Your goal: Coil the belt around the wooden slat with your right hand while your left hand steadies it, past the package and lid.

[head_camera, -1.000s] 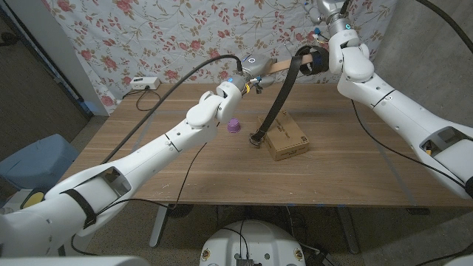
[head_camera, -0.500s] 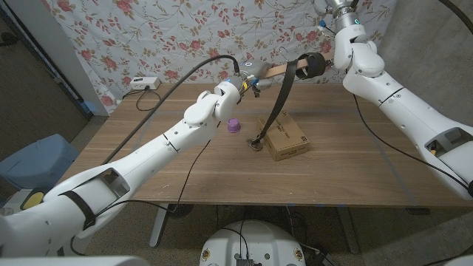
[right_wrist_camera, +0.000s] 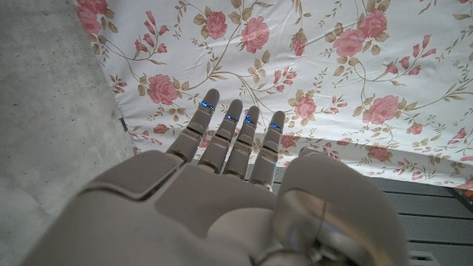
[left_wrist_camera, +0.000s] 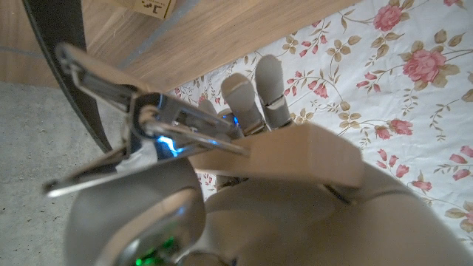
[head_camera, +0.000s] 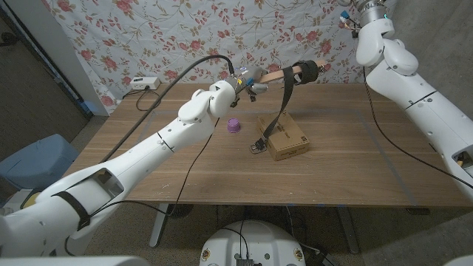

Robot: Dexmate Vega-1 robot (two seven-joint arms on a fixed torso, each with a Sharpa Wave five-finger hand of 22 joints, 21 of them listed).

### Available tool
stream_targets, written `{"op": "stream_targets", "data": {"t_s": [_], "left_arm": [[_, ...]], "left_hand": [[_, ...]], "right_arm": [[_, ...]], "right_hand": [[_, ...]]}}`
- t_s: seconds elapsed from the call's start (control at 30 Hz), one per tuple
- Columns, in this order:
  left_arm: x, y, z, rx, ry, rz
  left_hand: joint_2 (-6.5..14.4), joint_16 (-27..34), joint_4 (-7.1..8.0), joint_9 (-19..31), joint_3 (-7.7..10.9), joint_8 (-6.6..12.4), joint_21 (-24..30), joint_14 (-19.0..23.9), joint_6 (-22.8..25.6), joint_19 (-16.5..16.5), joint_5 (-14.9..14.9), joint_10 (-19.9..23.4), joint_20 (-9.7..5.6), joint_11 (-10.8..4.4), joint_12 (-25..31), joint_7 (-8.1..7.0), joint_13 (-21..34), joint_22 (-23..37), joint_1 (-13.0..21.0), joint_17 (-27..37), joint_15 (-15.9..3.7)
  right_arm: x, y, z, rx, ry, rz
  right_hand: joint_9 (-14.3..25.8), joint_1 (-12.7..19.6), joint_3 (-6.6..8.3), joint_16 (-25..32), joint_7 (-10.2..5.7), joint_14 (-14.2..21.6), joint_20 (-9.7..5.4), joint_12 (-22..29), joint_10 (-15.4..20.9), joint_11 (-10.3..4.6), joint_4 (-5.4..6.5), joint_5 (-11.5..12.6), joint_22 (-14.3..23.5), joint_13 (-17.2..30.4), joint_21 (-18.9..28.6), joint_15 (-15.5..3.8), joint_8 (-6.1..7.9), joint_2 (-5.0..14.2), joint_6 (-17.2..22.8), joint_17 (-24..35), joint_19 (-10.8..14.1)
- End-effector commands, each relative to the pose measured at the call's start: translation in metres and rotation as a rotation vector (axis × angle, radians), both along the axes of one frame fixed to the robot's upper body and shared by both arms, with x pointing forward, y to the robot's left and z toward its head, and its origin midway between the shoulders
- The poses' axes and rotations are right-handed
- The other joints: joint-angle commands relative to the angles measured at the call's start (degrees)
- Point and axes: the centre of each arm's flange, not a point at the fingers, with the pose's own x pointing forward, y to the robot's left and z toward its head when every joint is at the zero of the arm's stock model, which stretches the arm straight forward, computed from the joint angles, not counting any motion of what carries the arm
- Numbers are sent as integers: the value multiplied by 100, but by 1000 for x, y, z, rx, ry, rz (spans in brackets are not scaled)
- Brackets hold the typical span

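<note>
1. Left hand grips one end of the slat, held level above the table.
2. Belt is coiled around the slat's far end, its tail hanging onto the package below.
3. Right hand is raised away from the slat, fingers straight, holding nothing.
4. Lid lies below the left hand.
</note>
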Motion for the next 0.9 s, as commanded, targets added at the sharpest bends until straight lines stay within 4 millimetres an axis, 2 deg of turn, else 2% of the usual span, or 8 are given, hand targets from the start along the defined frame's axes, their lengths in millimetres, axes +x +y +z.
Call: {"op": "stream_targets", "data": {"t_s": [0.03,0.33,0.9], "left_arm": [[-3,9,-12,49,161,67],[-10,15,-24,79,245,101],[-17,28,-50,101,366,148]], "left_hand": [[197,-21,145,-1,161,92,7,23,7,11,16,19,-406,-6,16,33,43,10,-75,20,-18],[208,3,133,-30,164,83,13,39,-26,9,0,36,-407,30,-59,57,-53,4,-54,60,-20],[241,-18,110,-131,145,56,21,38,-37,0,-63,69,-402,39,-188,101,-148,-20,1,44,-24]], "right_arm": [[-42,-32,-6,88,-78,71],[-65,-31,-15,81,-163,83],[-83,-24,-24,80,-220,127]], "right_hand": [[23,-79,83,0,63,-31,26,12,-11,38,4,-18,18,0,-11,-522,-2,-1,64,-3,-10],[19,-176,166,-7,110,-16,99,0,-63,77,-31,-46,7,-15,-7,-469,-5,-50,85,-43,44],[12,-292,250,6,114,43,98,18,-46,82,-64,-91,-4,-37,-23,-474,-12,-86,102,-85,73]]}}
